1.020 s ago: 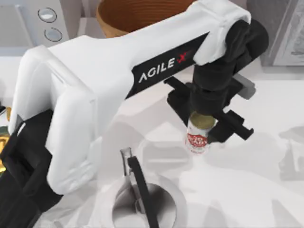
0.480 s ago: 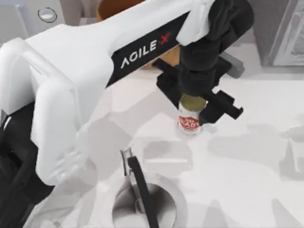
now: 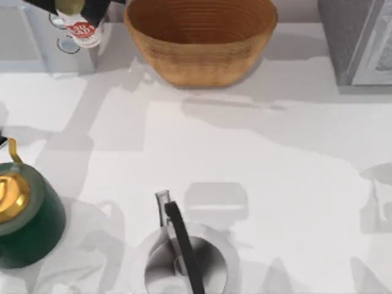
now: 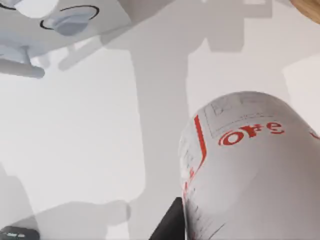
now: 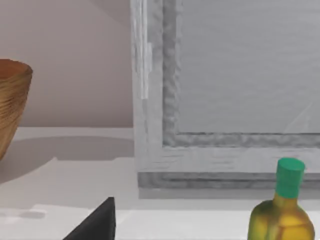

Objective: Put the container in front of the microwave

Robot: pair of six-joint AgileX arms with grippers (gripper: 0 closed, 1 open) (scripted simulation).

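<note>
The container [image 3: 81, 32], a small white can with a red label and gold top, hangs at the top view's far left corner, over the dial panel of the pale microwave [image 3: 43, 49]. My left gripper [image 3: 76, 9] is shut on the can's upper part, with dark fingers on both sides at the picture's edge. In the left wrist view the container [image 4: 250, 170] looms close, with the white tabletop below it and the microwave's round dials [image 4: 70, 20] beyond. A dark part of my right gripper [image 5: 95, 225] shows in the right wrist view.
A big woven basket [image 3: 202, 37] stands at the back middle, right of the microwave. A darker grey appliance [image 3: 361, 43] is at the back right. A green kettle [image 3: 27, 223] sits front left, a silver pot with a black handle [image 3: 184, 257] front centre. A yellow bottle [image 5: 282, 215] stands by the grey appliance.
My left arm has carried the container from the table's middle to the far left corner by the microwave. The arm has left most of the top view, uncovering basket and kettle.
</note>
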